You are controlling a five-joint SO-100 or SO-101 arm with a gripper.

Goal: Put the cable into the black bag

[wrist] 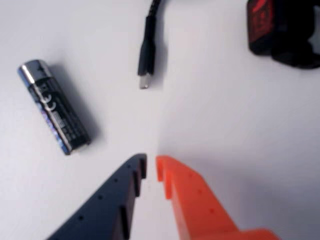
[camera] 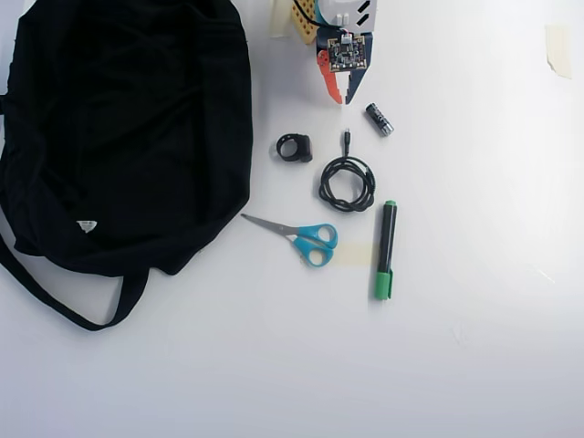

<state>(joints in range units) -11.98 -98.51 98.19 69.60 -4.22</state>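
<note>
The cable (camera: 347, 181) is a thin black cord in a small round coil on the white table, its plug end (camera: 347, 138) pointing at the arm. In the wrist view only the plug (wrist: 146, 60) shows, at top centre. The black bag (camera: 119, 128) fills the left of the overhead view, with a white tag (camera: 86, 225) and a long strap (camera: 64, 306). My gripper (camera: 342, 97) hangs just above the plug at the table's top edge. In the wrist view the gripper (wrist: 151, 161) has its dark and orange jaws almost touching, with nothing between them.
A battery (camera: 380, 119) lies right of the gripper in the overhead view and shows in the wrist view (wrist: 55, 107). A black ring clip (camera: 294, 147) lies left of the coil. Blue-handled scissors (camera: 301, 237) and a green-capped marker (camera: 386, 248) lie below it.
</note>
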